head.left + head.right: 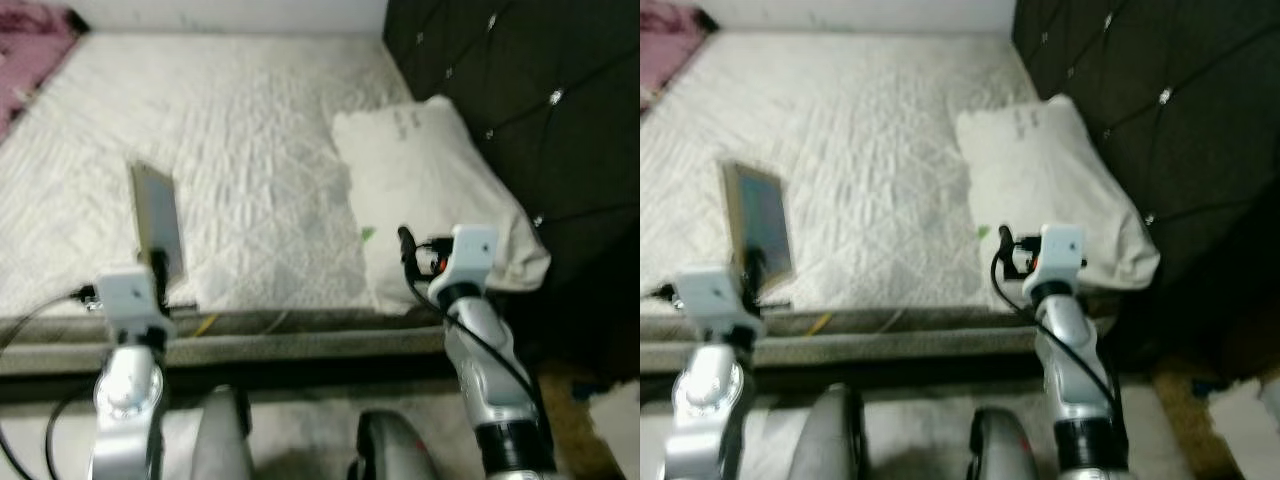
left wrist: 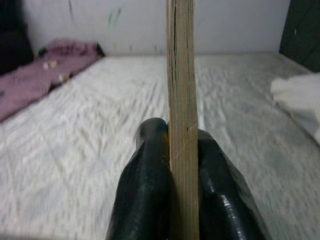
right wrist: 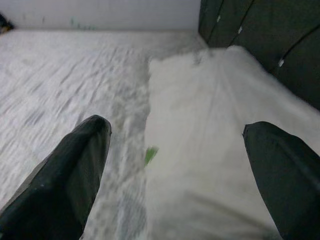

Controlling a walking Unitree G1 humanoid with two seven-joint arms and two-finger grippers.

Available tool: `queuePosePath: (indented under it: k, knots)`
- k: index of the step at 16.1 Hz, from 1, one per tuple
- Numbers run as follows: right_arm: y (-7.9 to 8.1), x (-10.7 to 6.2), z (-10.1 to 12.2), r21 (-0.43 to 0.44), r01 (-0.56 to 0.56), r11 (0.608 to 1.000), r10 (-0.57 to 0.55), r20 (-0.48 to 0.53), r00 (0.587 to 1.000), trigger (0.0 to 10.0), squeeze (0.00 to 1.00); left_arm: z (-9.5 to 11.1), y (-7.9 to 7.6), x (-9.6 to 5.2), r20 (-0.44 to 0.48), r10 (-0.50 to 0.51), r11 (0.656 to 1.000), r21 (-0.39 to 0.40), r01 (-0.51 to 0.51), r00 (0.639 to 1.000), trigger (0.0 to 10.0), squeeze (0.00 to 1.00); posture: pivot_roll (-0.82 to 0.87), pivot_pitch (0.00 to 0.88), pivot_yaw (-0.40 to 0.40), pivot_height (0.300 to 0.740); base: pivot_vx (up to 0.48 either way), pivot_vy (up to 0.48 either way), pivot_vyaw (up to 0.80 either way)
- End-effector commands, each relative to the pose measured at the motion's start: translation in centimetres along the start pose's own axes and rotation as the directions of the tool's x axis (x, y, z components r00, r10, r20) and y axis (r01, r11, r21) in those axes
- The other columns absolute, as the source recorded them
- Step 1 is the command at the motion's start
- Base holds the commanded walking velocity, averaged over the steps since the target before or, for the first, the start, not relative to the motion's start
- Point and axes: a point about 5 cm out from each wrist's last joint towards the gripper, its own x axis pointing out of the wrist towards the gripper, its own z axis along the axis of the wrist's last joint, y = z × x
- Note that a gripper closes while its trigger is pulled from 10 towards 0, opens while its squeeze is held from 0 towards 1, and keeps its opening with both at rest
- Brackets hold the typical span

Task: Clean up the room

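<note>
Framed picture, thin and flat with a pale wooden edge (image 2: 181,100), stands upright in the left gripper (image 2: 181,165), whose two black fingers are pressed against its two faces low on the frame. From the head camera the picture (image 1: 158,218) hangs above the near edge of a wide bed covered in a white quilted spread (image 1: 230,130), close to the robot's left side.

The right gripper (image 3: 175,150) has its fingers spread wide and holds nothing. It hovers over the near corner of a white soft pillow (image 1: 430,180), which lies against a dark tufted headboard (image 1: 520,90) on the robot's right. A small green scrap (image 1: 367,234) lies on the pillow just at its left edge.

To do this step well, the pinch probably needs to stay firm and the frame vertical, since the grip is low and the tall picture could tip or twist. Setting it down would likely go best flat, away from the mattress edge.

Open room is generous across the middle of the bed. A pink crumpled blanket (image 1: 30,50) sits at the far left corner. The headboard limits movement to the right, and the bed's grey front edge (image 1: 300,345) lies close before the robot.
</note>
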Motion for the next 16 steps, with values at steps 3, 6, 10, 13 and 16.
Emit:
queuePosePath:
  k: [3, 6, 10, 13, 16]
  knots:
    - [0.07, -0.10, 0.65, 0.002, -0.006, 1.000, 0.005, 0.016, 1.000, 10.0, 0.00, 1.15, 0.31, 0.21, 0.046, 0.011, 1.000, -0.005, -0.010, 0.999, 10.0, 0.00, -0.06, 0.097, -0.036, 0.655, 0.000, 0.000, 0.00]
    - [0.25, -0.08, 0.65, 0.000, -0.014, 1.000, 0.014, 0.013, 1.000, 10.0, 0.00, 1.21, 0.06, 0.24, 0.047, -0.018, 1.000, -0.017, 0.019, 0.999, 10.0, 0.00, -0.06, 0.098, -0.038, 0.655, 0.000, 0.000, 0.00]
    - [0.44, 0.01, 0.68, -0.016, -0.026, 1.000, 0.026, 0.010, 1.000, 10.0, 0.00, 1.34, -0.40, 0.26, 0.057, -0.052, 0.998, -0.030, 0.054, 0.997, 10.0, 0.00, -0.06, 0.097, -0.040, 0.655, 0.000, 0.000, 0.00]
    - [0.46, 0.05, 0.74, -0.017, -0.029, 0.999, 0.029, 0.009, 1.000, 10.0, 0.00, 1.36, -0.56, 0.33, 0.056, -0.058, 0.998, -0.036, 0.060, 0.997, 10.0, 0.00, -0.07, 0.095, -0.042, 0.655, 0.263, 0.000, 0.00]
    - [0.57, 0.14, 0.84, -0.016, -0.034, 0.999, 0.034, 0.004, 0.999, 10.0, 0.00, 1.41, -0.67, 0.33, 0.053, -0.069, 0.997, -0.041, 0.071, 0.996, 10.0, 0.00, -0.07, 0.094, -0.044, 0.655, 0.299, 0.000, 0.00]
